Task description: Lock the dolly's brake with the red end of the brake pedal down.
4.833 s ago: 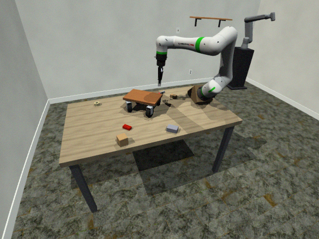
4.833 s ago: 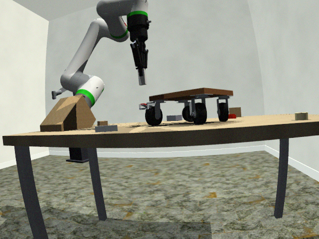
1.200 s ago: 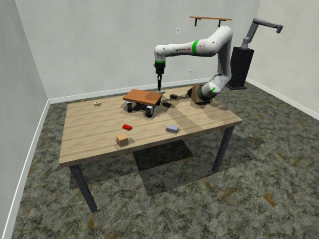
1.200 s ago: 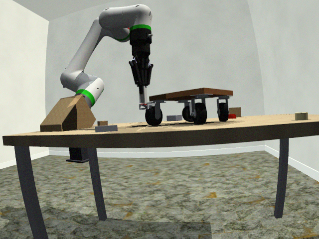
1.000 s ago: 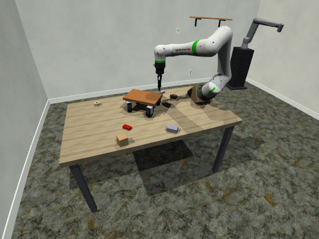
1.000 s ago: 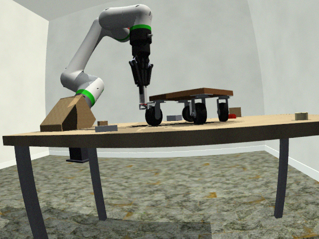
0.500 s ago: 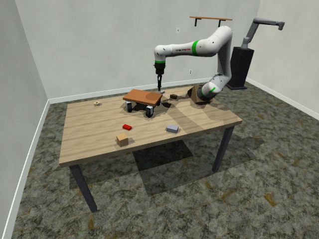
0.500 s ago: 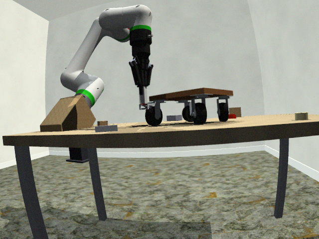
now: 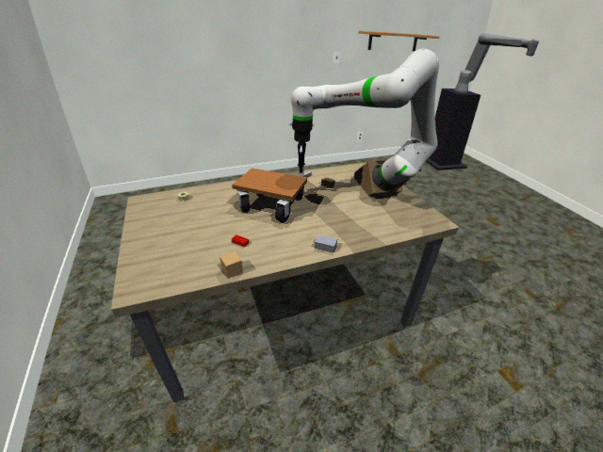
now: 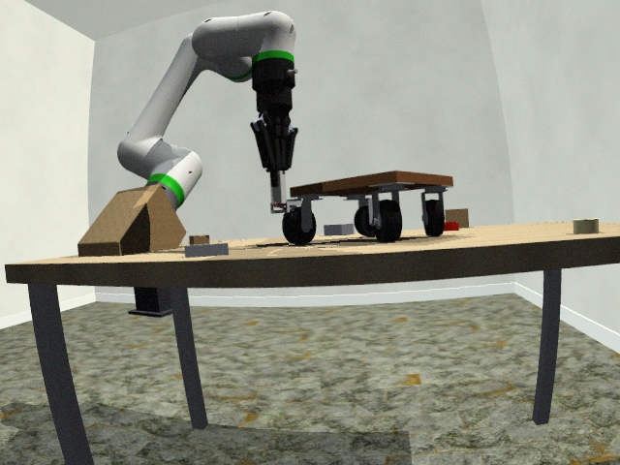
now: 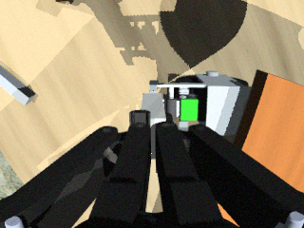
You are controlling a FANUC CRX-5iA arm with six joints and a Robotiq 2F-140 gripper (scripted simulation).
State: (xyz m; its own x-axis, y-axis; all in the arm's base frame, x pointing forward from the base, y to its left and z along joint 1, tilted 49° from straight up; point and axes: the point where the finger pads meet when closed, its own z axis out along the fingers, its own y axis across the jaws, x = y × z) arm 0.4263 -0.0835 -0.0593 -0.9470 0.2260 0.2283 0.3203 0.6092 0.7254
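Note:
The dolly (image 9: 268,184) has an orange-brown wooden deck and stands on its black casters on the table; it also shows in the exterior view (image 10: 373,182). My gripper (image 10: 276,200) is shut with nothing between its fingers. It points straight down beside the dolly's corner nearest the robot base, with its tips at the outer end of that caster's (image 10: 298,225) brake pedal (image 10: 278,205). In the wrist view the closed fingertips (image 11: 152,128) sit just beside the pedal's green end (image 11: 189,109). The red end is hidden under the fingers there.
A cardboard wedge (image 10: 131,225) covers the robot base. A small brown block (image 9: 327,182) and a flat grey bar (image 10: 205,249) lie near the gripper. A grey block (image 9: 325,242), red brick (image 9: 239,239), wooden cube (image 9: 231,264) and tape roll (image 9: 183,195) lie farther off.

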